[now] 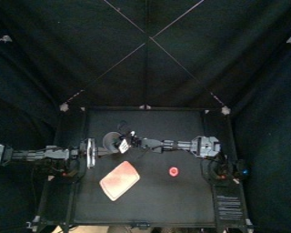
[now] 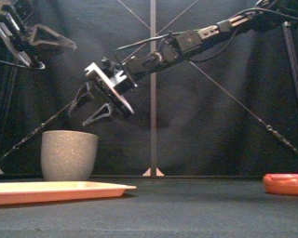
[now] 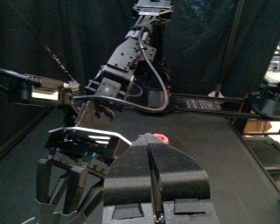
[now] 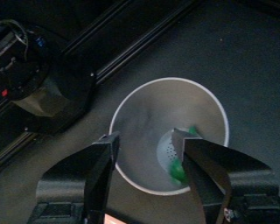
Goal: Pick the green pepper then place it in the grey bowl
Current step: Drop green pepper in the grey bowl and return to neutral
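Observation:
The tall grey speckled cup (image 2: 68, 154) stands at the table's back left (image 1: 110, 139). My right arm reaches across from the right, and its gripper (image 2: 96, 104) hangs just above the cup (image 4: 140, 94), tilted down toward it. In the right wrist view that gripper (image 4: 154, 144) is open, and the green pepper (image 4: 189, 133) lies down inside the cup between the spread jaws, free of them. My left gripper (image 3: 156, 185) rests shut at the left side (image 1: 87, 153), holding nothing.
A flat pink tray (image 1: 120, 181) lies in front of the cup (image 2: 52, 191). A small red toy (image 1: 173, 170) sits on the table to the right (image 2: 286, 183), below the right arm.

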